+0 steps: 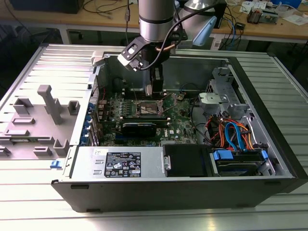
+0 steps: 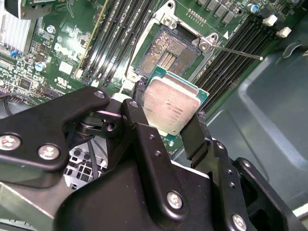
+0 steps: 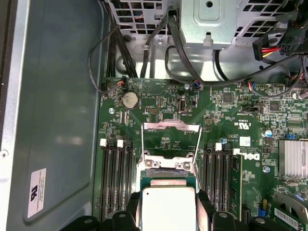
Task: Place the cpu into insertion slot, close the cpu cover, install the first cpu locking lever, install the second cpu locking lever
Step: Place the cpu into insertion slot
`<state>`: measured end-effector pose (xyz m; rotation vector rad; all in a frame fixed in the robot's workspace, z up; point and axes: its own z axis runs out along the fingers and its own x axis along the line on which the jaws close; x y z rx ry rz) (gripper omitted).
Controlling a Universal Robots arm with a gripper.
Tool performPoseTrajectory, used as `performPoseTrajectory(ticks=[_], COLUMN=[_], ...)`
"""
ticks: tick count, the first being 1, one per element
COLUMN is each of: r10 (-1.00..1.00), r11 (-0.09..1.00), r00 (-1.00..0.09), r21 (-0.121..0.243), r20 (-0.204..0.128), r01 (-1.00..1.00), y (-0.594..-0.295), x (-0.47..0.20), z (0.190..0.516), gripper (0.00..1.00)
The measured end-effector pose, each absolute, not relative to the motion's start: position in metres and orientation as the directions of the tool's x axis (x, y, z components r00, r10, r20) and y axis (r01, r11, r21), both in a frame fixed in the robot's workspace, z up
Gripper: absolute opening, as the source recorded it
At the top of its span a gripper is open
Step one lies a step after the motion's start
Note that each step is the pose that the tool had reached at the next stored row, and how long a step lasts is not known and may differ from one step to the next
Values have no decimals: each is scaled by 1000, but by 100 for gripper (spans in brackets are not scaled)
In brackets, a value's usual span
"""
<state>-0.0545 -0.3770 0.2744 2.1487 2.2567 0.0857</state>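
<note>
second wrist view: cpu gripped over an empty socket, nothing seated yet

the small flat square cpu with a shiny silver metal top [image 2: 171, 106] is clamped by its edges between the two black fingers of the gripper [image 2: 166, 118], which are closed only as far as the chip's width. it hangs just over the square insertion slot with bare gold contacts [image 2: 168, 48] on the green motherboard [image 3: 231, 125] and is not seated.

so all four steps look open. in the first wrist view the thin silver-grey metal cpu cover [image 3: 171, 126] stands swung back beyond the slot. one thin wire locking lever [image 2: 236, 50] juts out free.

in the exterior view the silver and black arm [image 1: 156, 19] drops straight down into the open grey computer case [image 1: 192, 192], wrist pointing downward above the slot.
</note>
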Motion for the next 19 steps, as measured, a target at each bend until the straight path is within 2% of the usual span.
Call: performPoseTrajectory(ticks=[19], r10=[999], r11=[48], r00=[-49], r21=[57], r20=[20], r01=[997], y=[-377], x=[-62], z=[250], gripper=[55])
